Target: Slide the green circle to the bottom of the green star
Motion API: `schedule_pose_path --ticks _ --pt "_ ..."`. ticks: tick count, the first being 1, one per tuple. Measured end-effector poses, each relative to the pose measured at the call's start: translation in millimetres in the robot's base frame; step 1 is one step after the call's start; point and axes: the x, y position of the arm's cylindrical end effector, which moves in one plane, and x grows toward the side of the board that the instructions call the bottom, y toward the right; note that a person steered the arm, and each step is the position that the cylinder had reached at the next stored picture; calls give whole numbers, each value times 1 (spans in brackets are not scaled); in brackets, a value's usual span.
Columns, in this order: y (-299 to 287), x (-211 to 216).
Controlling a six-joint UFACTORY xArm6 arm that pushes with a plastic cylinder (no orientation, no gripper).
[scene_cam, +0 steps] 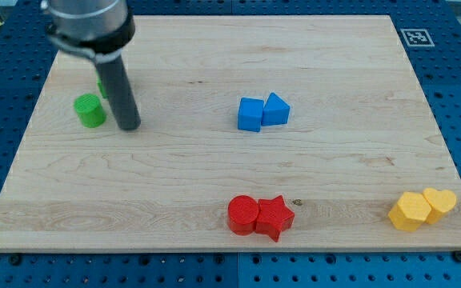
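The green circle (90,110) sits near the board's upper left. The green star (102,86) is mostly hidden behind my rod, only a sliver showing just above and right of the circle. My tip (128,125) rests on the board just right of the green circle, a small gap between them, and below the star.
A blue cube (250,114) and a blue triangle (276,109) touch near the middle. A red circle (243,214) and red star (274,216) touch at the bottom centre. A yellow hexagon (409,211) and yellow heart (439,202) sit at the bottom right. The wooden board (214,176) lies on a blue pegboard.
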Motion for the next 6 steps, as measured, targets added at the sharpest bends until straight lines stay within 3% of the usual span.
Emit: schedule_pose_path --ticks 1,2,3,4,5,6 --pt "-32 36" --pt "-60 10" --pt "-49 -33" --pt "-12 -42" --pt "-19 -29" --pt "-75 -20"
